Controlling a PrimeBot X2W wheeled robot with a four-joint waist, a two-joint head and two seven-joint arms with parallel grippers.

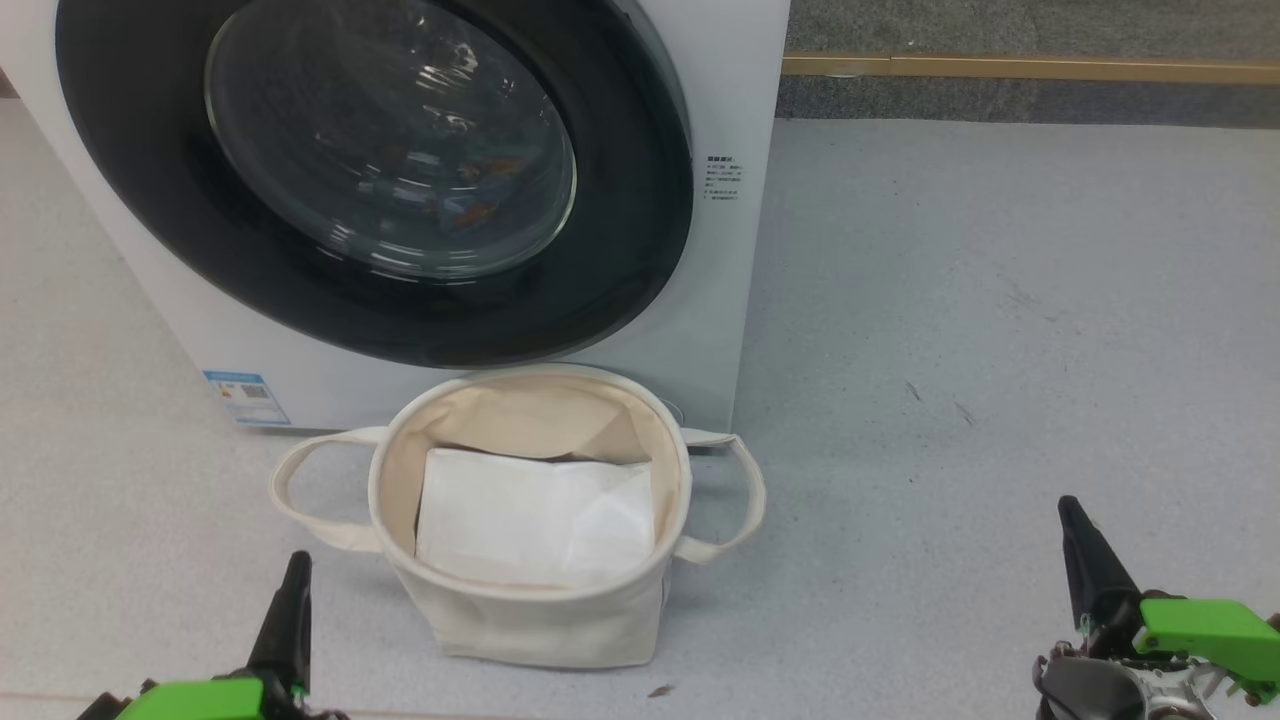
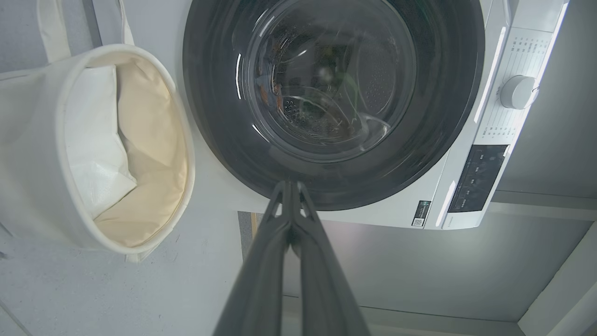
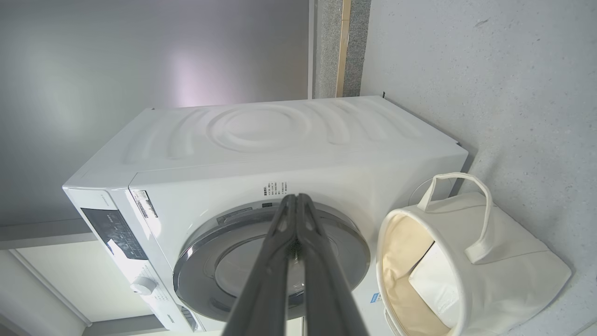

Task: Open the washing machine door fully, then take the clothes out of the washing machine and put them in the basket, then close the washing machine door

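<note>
both sets of dark fingers pressed tip to tip, my left gripper (image 2: pixel 290 186) and right gripper (image 3: pixel 296 198) holding nothing. head view: the round, glossy black-rimmed glass washing machine door (image 1: pixel 370 170) sits slightly ajar on the white front-loading washing machine (image 1: pixel 725 300). the cream canvas basket (image 1: pixel 540 620) stands just before it, a white sheet (image 1: pixel 535 520) inside. left wrist view adds the white control dial (image 2: pixel 517 92); right wrist view adds the embossed white side panel (image 3: pixel 261 130).
</note>
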